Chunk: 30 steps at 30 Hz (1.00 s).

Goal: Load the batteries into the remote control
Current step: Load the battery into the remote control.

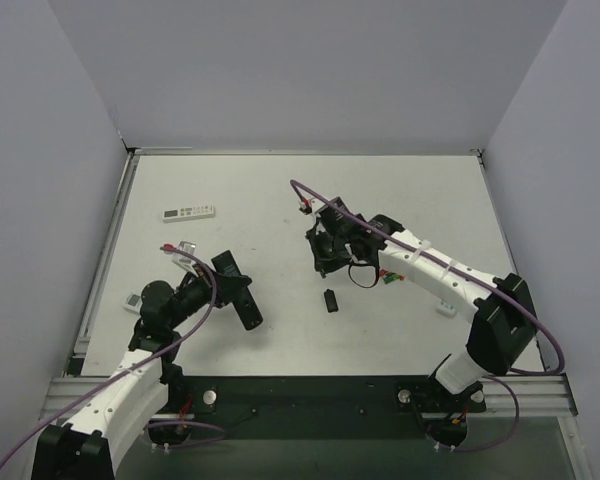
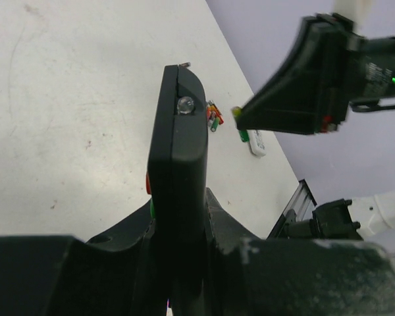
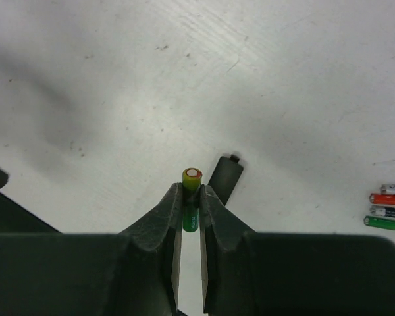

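My right claw [image 3: 191,195] pinches a green battery [image 3: 191,176], tip pointing outward, near the black cover [image 3: 225,179] on the surface [image 3: 118,79], while my left claw [image 2: 178,207], to that cover's left, clamps the remote control [image 2: 176,138], long axis crosswise to the claw.

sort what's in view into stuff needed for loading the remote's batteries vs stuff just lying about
For the job: black remote, held battery, loose batteries, battery cover.
Lying about: long white remote, small white item.
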Motion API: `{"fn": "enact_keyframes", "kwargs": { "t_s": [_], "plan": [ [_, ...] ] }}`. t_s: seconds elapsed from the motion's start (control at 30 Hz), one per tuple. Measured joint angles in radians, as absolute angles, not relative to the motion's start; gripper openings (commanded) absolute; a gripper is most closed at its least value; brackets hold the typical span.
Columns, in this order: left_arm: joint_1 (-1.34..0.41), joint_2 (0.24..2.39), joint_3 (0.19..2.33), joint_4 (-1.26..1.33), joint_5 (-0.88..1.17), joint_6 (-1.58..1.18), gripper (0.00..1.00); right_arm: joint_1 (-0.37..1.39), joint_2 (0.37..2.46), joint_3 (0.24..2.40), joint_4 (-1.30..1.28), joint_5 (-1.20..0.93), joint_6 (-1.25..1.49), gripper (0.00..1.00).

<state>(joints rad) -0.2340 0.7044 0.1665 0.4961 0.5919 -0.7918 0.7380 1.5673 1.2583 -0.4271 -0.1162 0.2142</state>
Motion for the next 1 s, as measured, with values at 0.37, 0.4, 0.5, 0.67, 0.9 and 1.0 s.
{"fn": "enact_keyframes", "kwargs": {
  "t_s": [0.37,0.4,0.5,0.67,0.9,1.0],
  "plan": [
    [-0.344,0.677,0.028,0.615,0.338,-0.992,0.00,0.967,1.491,1.289,-0.447,-0.163,0.241,0.00],
    [-0.356,0.676,0.028,0.623,0.318,-1.002,0.00,0.988,1.496,1.312,-0.456,-0.166,0.241,0.00],
    [-0.381,0.675,0.028,0.650,0.266,-1.035,0.00,1.039,1.526,1.378,-0.468,-0.168,0.241,0.00],
    [-0.404,0.682,0.028,0.686,0.197,-1.089,0.00,1.087,1.589,1.453,-0.509,-0.163,0.240,0.00],
    [-0.414,0.684,0.028,0.719,0.137,-1.165,0.00,1.132,1.696,1.537,-0.572,-0.132,0.237,0.00],
    [-0.418,0.682,0.028,0.720,0.118,-1.194,0.00,1.139,1.728,1.563,-0.597,-0.117,0.234,0.00]
  ]
}}
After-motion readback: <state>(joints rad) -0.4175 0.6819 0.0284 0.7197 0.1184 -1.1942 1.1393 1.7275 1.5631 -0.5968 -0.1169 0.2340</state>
